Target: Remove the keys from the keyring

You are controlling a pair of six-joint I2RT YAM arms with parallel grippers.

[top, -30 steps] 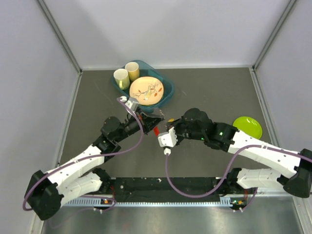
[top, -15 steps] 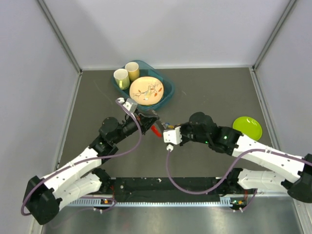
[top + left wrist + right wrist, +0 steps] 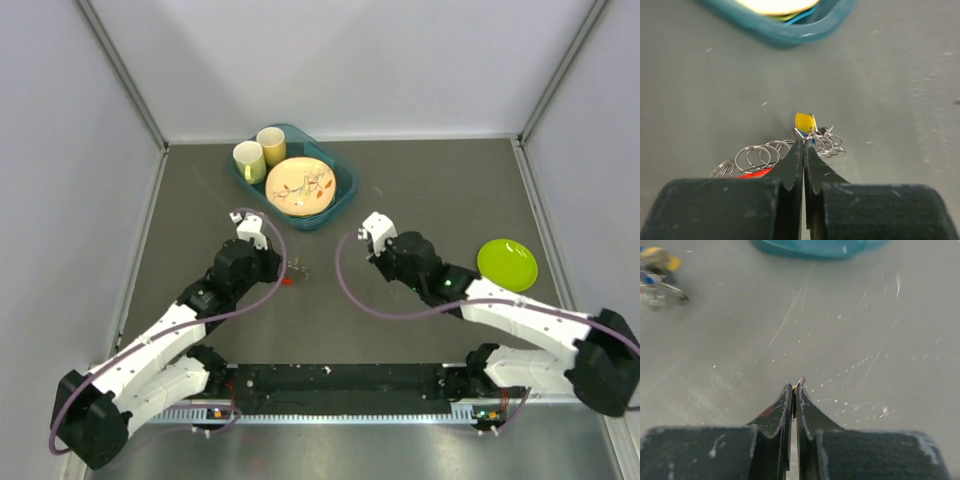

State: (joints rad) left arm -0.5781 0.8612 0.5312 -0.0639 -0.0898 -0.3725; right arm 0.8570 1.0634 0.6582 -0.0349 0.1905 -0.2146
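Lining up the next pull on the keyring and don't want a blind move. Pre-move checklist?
1. Left gripper shut, fingers at the keyring: ok. Actually pinching a ring: cannot tell.
2. Keys off the keyring: not ok, yellow-headed one sits in the ring cluster.
3. Right gripper shut and apart from the keys: cannot tell, something thin shows at its tips.
4. Sliver at the right fingers' tips identified: cannot tell.
5. Teal tray apart from the keys: ok.
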